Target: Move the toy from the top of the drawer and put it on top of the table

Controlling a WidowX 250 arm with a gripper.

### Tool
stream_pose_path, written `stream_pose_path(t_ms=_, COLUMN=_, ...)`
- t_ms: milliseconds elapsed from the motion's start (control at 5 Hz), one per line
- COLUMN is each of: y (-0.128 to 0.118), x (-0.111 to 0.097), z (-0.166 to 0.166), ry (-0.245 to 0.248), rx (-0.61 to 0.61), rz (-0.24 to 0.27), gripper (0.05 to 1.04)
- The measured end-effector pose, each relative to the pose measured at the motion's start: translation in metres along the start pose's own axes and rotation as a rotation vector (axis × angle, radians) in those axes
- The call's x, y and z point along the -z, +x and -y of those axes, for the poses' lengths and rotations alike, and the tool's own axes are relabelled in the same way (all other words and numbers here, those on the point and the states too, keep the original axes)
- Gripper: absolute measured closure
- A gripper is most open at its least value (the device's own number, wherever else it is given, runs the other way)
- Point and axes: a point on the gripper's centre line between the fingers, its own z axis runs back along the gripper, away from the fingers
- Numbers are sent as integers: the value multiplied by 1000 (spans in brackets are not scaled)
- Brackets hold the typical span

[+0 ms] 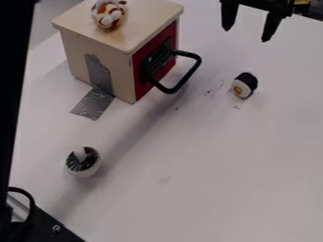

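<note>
Camera view: we see the toy (108, 14) atop the closed drawer (123, 57); our pincer (247, 35), spread wide and empty, hangs on its handle side.

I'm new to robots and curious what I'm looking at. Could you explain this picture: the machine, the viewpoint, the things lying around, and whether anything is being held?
The one picture comes from a fixed camera looking down at a slant. The hand at the top belongs to a black robot arm; its two fingers are apart, with nothing between them. On the white table stands a small drawer box with a red front and black handle. A white-and-brown toy sits on top. Also on the table are a sushi-like piece and a round black-and-white object.
</note>
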Motion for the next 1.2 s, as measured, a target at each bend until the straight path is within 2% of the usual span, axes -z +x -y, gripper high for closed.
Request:
stream_pose_path(t_ms=200, y=-2, x=15, z=0, ry=6, rx=0, rz=-43, gripper=83)
stream_pose_path(t_ms=400, y=-10, x=14, z=-17, ry=8, rx=-28, rz=-54, gripper=83)
stream_pose_path(t_ms=600, y=-19, x=-27, z=-59, ry=-5, rx=-114, rz=33, gripper=83)
stream_pose_path(t_ms=800, y=-33, x=-46, z=-90, ry=10, rx=-144, rz=43, gripper=83)
stream_pose_path(t_ms=1000, y=-53, x=-47, z=-120, ry=20, rx=-194, rz=27, gripper=83)
stream_pose_path(t_ms=1200, y=-60, x=-41, z=-146, ry=20, rx=-252, rz=37, gripper=83)
